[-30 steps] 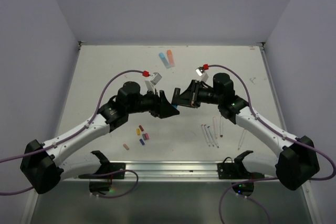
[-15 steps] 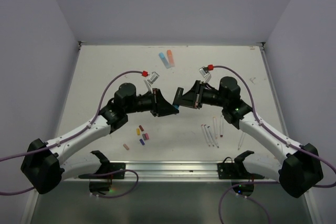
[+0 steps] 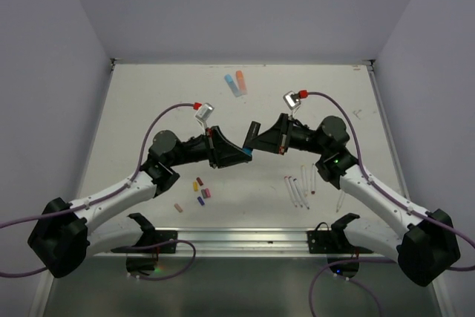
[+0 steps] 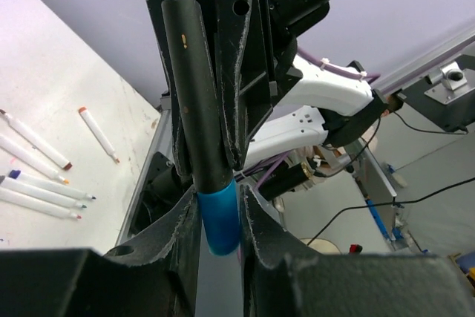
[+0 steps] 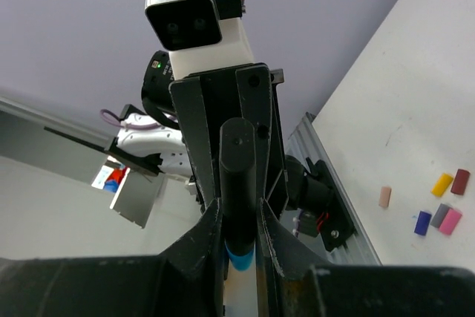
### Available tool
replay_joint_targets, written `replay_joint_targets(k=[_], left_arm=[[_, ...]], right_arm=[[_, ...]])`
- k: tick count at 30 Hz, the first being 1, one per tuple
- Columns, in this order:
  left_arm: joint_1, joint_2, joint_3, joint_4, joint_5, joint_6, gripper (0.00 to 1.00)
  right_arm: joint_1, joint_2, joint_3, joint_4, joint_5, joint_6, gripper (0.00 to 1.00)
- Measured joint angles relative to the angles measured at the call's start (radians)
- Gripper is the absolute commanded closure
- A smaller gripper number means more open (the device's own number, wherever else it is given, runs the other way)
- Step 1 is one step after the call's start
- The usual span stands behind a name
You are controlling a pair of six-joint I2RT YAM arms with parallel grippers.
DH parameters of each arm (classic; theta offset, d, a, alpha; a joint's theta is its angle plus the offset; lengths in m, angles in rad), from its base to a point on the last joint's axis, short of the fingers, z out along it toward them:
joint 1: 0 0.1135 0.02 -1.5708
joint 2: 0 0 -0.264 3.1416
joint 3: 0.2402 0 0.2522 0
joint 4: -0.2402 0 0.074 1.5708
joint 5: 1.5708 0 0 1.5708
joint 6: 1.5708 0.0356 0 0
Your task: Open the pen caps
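**Left gripper [image 4: 220, 206] clamped on chunky blue plastic marker cap [image 4: 220, 231], ready for a straight pull**

Both of its fingers press the cap's sides, so it is closed on the cap rather than beside it. The right gripper [image 5: 239, 217] is closed around the thick black cylindrical marker barrel [image 4: 194, 87] just above the cap. The barrel's blunt end sticks out past its fingers. The marker hangs in mid-air between the two arms, above the middle of the white table [image 3: 148, 102].

The marker is probably light and rigid, and its smooth plastic could slide under the finger pads. The cap looks like a snug push-fit, so it may resist and then release suddenly. Mid-cap seems the best place to hold, with the other grip close to the seam to limit bending. A pull along the barrel's axis looks safer than prying sideways, which could twist the marker out of either grip.

Small coloured plastic caps [image 3: 200, 191] lie loose on the table near the left arm.
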Motion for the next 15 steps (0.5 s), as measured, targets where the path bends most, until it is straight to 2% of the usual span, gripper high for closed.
replay_joint_targets(k=[8,15], left_arm=[[-0.004,-0.045,0.000,-0.100,-0.071,0.075,1.00],[0.012,-0.045,-0.013,-0.126,-0.104,0.090,1.00]], right_arm=[[-0.002,0.004,-0.006,-0.021,0.056,0.028,1.00],[-0.007,0.106,-0.049,0.156,0.068,0.158,1.00]])
